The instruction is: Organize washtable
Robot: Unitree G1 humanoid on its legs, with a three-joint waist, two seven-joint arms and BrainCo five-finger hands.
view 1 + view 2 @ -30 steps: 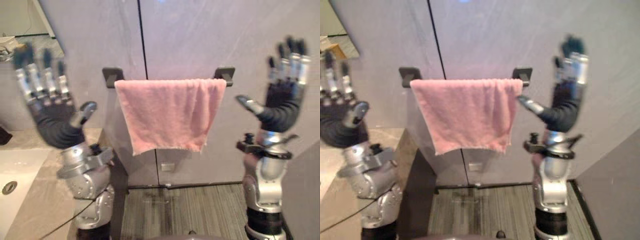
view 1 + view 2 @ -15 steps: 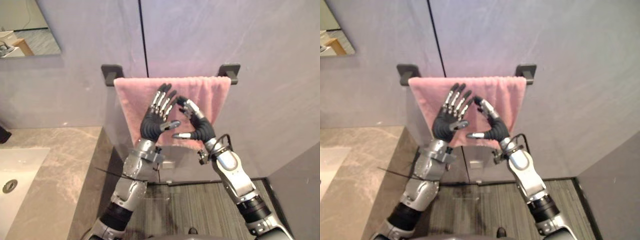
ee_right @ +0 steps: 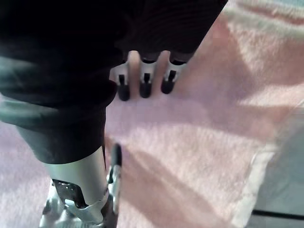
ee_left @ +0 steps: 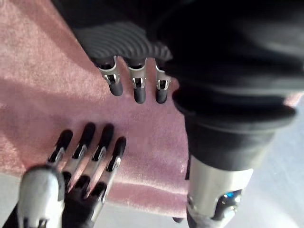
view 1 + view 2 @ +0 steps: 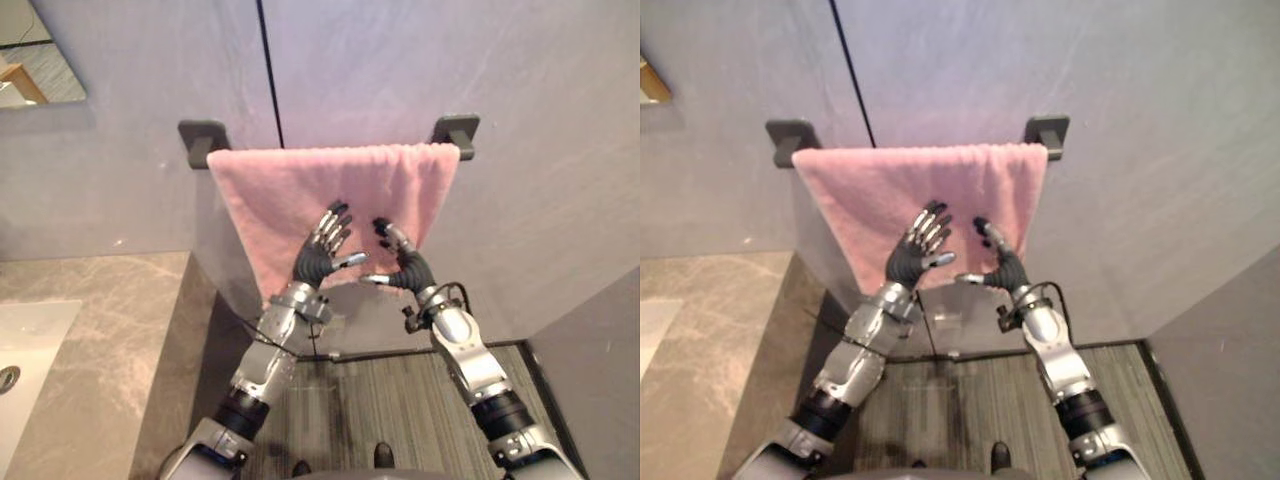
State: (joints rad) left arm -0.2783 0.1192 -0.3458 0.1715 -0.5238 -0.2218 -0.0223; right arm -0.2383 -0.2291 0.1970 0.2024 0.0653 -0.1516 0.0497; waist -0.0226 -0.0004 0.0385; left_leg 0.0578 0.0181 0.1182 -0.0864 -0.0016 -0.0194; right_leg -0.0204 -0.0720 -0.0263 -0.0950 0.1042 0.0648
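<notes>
While the pink towel (image 5: 300, 185) hangs spread between two dark brackets (image 5: 455, 130) on the wall, both hands are raised in front of its lower half, side by side with a gap between them. The left hand (image 5: 318, 258) has its fingers straight and holds nothing. The right hand (image 5: 408, 268), nearer the towel's right edge, is loosely spread with its thumb out and is also empty. Whether any fingertip touches the towel cannot be told. A stone counter (image 5: 100, 330) with a sink (image 5: 20, 335) lies left of the towel, lower down.
</notes>
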